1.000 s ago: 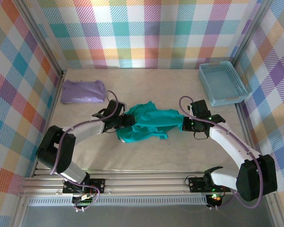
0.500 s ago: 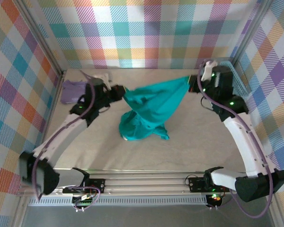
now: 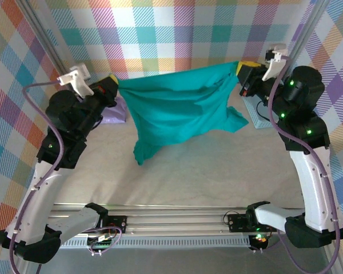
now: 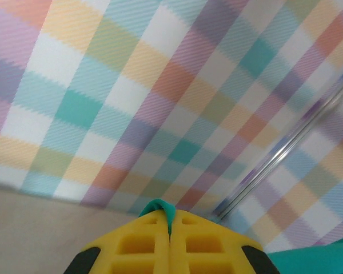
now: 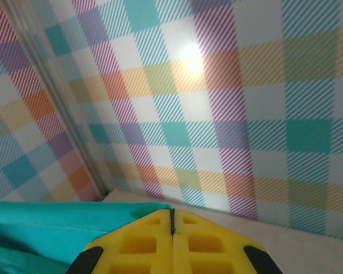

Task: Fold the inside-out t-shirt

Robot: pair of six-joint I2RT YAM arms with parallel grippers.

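Table (image 3: 217, 177) is sitting mostly bare under both arms. The tee (image 3: 177, 111) is hanging in the air over the far half of it, stretched wide btwn the two grippers. Its top edge is running nearly straight L to R. The rest is drooping in folds, w/ one end dangling low, left of the table's centre; can't tell if it's touching the surface.

L gripper (image 3: 113, 87) is hovering high near the far left corner. Its yellow fingers (image 4: 137, 245) are pressing tight together on a pinch of teal cloth. R gripper (image 3: 242, 73) is hovering high near the far right corner, clamping the other top corner the same way.

Blue basket (image 3: 257, 117) is peeking out by the right edge, behind the R arm. Purple garment (image 3: 115, 113) is lying toward the far left corner, partly hidden by the L arm.
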